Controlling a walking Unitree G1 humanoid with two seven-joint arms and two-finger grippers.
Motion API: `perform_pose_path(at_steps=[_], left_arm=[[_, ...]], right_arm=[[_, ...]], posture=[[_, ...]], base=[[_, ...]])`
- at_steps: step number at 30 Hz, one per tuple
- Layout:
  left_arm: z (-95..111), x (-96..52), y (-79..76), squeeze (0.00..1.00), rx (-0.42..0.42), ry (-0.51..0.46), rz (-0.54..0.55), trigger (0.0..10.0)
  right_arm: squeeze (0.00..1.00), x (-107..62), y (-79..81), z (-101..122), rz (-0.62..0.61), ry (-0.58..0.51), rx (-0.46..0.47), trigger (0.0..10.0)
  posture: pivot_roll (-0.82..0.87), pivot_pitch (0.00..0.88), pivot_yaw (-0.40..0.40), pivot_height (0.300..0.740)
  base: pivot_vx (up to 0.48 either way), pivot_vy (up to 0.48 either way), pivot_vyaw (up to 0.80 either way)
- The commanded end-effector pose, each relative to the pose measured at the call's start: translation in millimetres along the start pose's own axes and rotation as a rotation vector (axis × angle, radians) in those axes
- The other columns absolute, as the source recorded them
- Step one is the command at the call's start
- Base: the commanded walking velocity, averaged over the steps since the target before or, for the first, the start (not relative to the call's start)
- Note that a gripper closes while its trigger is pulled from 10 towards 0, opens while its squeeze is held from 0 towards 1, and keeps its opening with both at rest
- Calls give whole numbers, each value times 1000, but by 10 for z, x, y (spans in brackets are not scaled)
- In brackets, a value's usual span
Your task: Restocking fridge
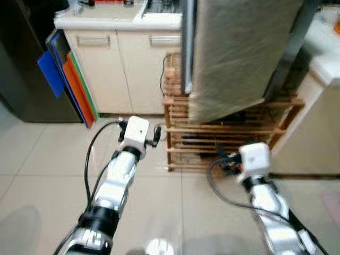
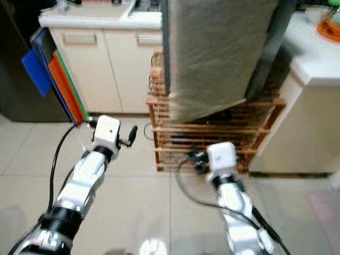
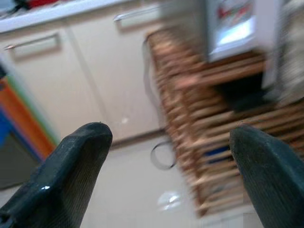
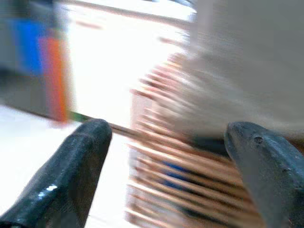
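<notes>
Both arms raised forward over pale floor tiles (image 1: 42, 159) in the lower half of the head views. Left gripper (image 3: 168, 156) spread wide and empty, its two black fingers (image 3: 71, 166) framing blurred cream cabinet doors (image 1: 122, 69) and a black cable loop (image 3: 161, 156) on the floor beside a slatted wooden rack (image 1: 228, 133). Right gripper (image 4: 166, 161) likewise spread wide with nothing between the fingers, aimed at the same rack, the picture heavily smeared. At centre of the head views, a small fridge (image 1: 186, 48) standing on top of the wooden rack, its front draped in a beige-grey cloth (image 1: 239, 53) hanging down past the rack's top edge; door apparently ajar in the left wrist view, with a bright interior (image 3: 232, 28) glimpsed, contents too blurred to name. Upper left: white countertop (image 1: 106, 21) above the cabinets, and blue, orange and green flat boards (image 1: 69, 85) leaning against the cabinet side next to a dark appliance (image 1: 21, 69). At right, a white counter (image 2: 313, 58), just beside the rack. No stock item to be made out in either gripper.
</notes>
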State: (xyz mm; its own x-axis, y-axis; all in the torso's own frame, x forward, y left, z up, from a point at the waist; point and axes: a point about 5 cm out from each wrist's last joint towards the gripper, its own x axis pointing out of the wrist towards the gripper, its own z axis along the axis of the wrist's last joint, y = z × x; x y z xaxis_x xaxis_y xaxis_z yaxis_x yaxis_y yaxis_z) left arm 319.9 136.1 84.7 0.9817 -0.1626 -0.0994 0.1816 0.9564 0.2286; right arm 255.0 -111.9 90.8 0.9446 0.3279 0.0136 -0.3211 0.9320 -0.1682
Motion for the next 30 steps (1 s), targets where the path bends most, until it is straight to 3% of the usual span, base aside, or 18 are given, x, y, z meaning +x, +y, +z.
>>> perform_pose_path(at_steps=[1, 11, 15, 18, 19, 20, 21, 22, 23, 24, 25, 26, 27, 28, 30], left_arm=[[44, 17, -48, 0, -15, -23, -12, 10000], [13, 21, 11, 0, 3, -5, -7, 10000], [-10, 32, 86, 0, 37, 4, 25, 10000], [-14, 54, 160, 0, 47, 12, 61, 10000], [-17, 66, 183, 0, 55, 19, 72, 10000], [-8, 92, 255, 0, 62, 24, 100, 10000], [-8, 92, 255, 0, 62, 24, 100, 10000], [-3, 99, 280, 0, 63, 24, 108, 10000], [23, 110, 323, 0, 51, 13, 117, 10000], [23, 110, 323, 0, 51, 13, 117, 10000], [34, 117, 332, 0, 39, 9, 111, 10000], [47, 125, 350, 0, 24, 1, 115, 10000], [47, 125, 350, 0, 24, 1, 115, 10000], [62, 134, 354, 0, 15, -7, 116, 10000], [66, 143, 356, 0, 9, -9, 116, 10000]], right_arm=[[0, -25, -114, 17, -15, -8, -36, 10000], [0, -269, -142, 23, 13, 2, -15, 10000], [0, -444, -140, 102, 41, -46, -119, 10000], [0, -537, -253, 169, 20, -80, -80, 10000], [0, -574, -273, 190, 40, -87, -110, 9020], [0, -646, -320, 164, 67, -47, -36, 4118], [0, -646, -320, 164, 67, -47, -36, 4118], [0, -680, -350, 143, 72, -23, -9, 5255], [0, -780, -446, 51, 85, 62, 67, 10000], [0, -780, -446, 51, 85, 62, 67, 10000], [0, -855, -571, 2, 69, 94, 98, 10000], [0, -964, -823, -62, -17, 132, 175, 10000], [0, -964, -823, -62, -17, 132, 175, 10000], [0, -1032, -1218, -97, -183, 125, 190, 10000], [0, -1063, -1500, -82, -316, 95, 204, 10000]], posture=[[16, 33, 44, 740], [18, 42, 52, 740], [7, 42, 62, 740], [-8, 37, 77, 740], [-13, 38, 81, 740], [-19, 41, 84, 740], [-19, 41, 84, 740], [-29, 40, 88, 740], [-39, 46, 90, 740], [-39, 46, 90, 740], [-39, 46, 90, 740], [-45, 50, 94, 740], [-45, 50, 94, 740], [-44, 52, 97, 740], [-41, 49, 102, 740]], base=[[0, 0, 0], [0, 431, -142], [0, 228, -180], [0, 0, 0], [0, 0, 0], [0, 0, 0], [0, 0, 0], [0, 0, 0], [0, 0, 0], [0, 0, 0], [0, 0, 0], [394, 0, 0], [394, 0, 0], [480, 0, 0], [480, 0, 0]])
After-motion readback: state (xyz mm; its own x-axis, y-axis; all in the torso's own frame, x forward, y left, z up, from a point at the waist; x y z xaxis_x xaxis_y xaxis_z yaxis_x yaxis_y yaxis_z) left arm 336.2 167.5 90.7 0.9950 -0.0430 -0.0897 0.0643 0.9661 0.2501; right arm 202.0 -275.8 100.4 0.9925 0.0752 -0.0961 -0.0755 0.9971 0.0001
